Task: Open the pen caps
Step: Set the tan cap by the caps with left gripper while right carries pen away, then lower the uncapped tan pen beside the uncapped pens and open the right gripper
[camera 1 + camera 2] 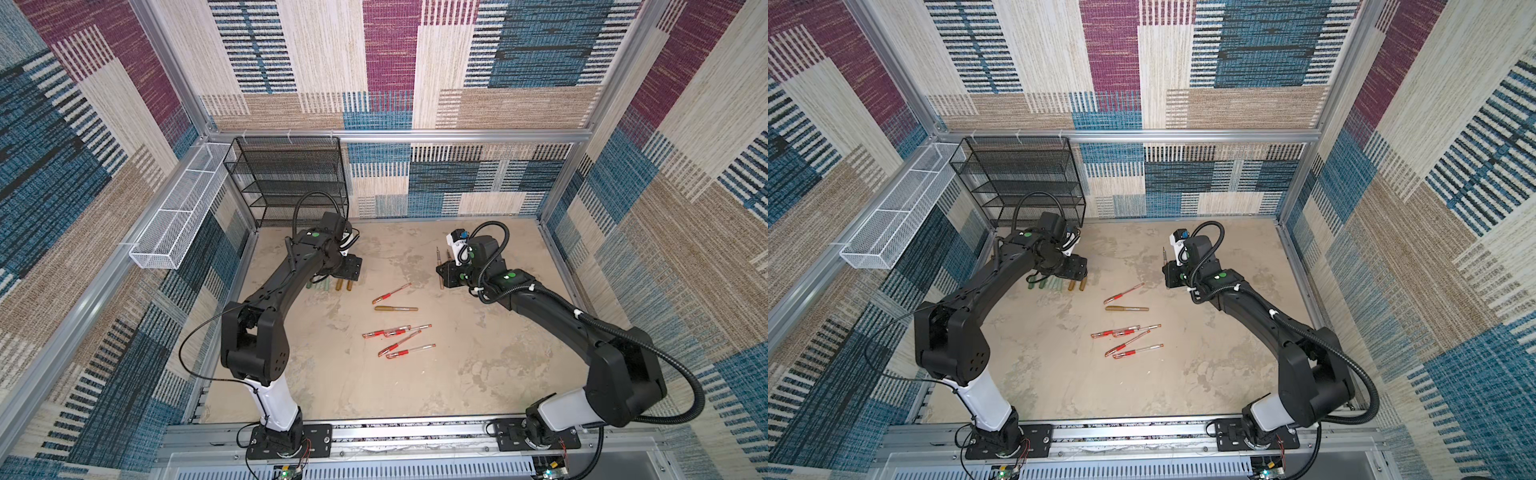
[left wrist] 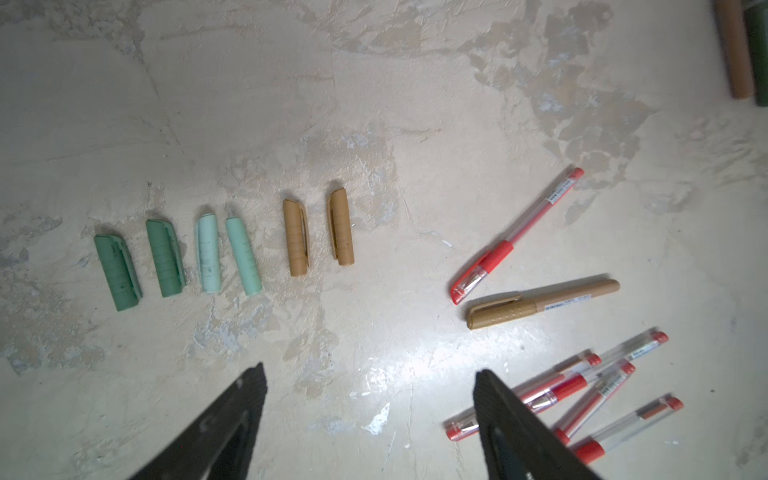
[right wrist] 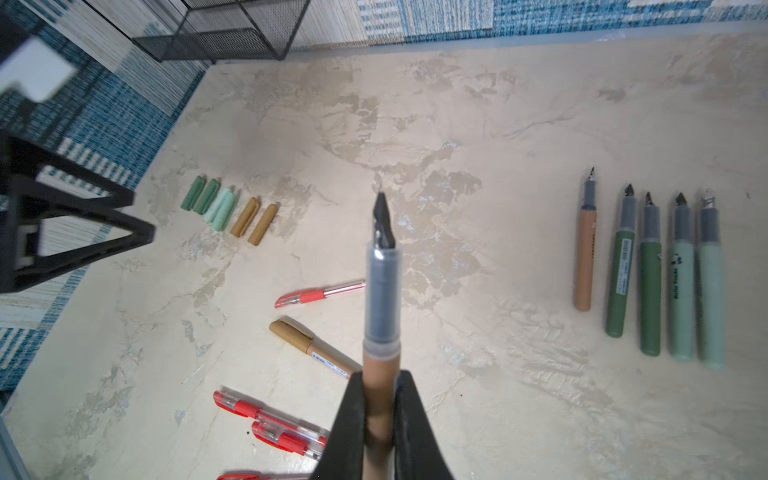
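My left gripper (image 2: 369, 370) hangs released and empty just by six loose caps (image 2: 244, 255), rowed near the bench's far left corner. My right gripper (image 3: 382, 376) is clenched on a bare brown pen body (image 3: 382, 291), nib forward. I'd lay it low, parallel to the five bodies (image 3: 650, 282) right of centre, then let go. Gold and red capped pens (image 2: 540, 303) wait mid-bench. The black rack (image 1: 291, 178) and white basket (image 1: 174, 224) show nothing inside.
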